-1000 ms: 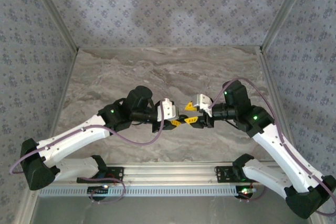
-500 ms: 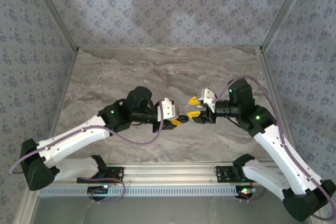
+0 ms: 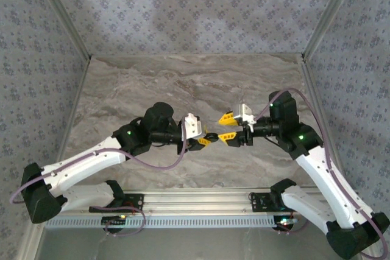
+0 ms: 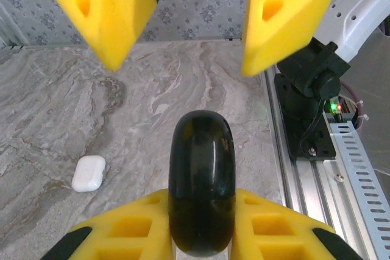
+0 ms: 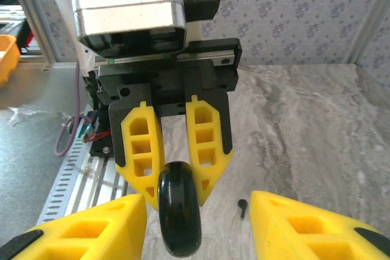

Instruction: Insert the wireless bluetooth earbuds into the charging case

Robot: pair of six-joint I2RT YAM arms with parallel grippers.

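- The left jaws clamp the black charging case (image 4: 201, 190) clear of the tabletop (image 3: 183, 83), likely presenting it to the other arm.
- The right jaws stand open at its 12 o'clock, empty.
- One earbud (image 5: 242, 206) lies on the tabletop at the case's 3 o'clock, seen from the right wrist.

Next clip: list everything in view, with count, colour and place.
marbled grey table: one, grey, fills the floor of the cell
patterned walls: three, blue-grey, around the table
metal rail: one, silver, near edge
glossy black oval case: one, black, clamped in the left gripper
tiny black earbud: one seen, black, lying on the table
small white rounded box: one, white, lying on the table
left gripper: yellow fingers, shut on the case
right gripper: yellow fingers, open, facing the case
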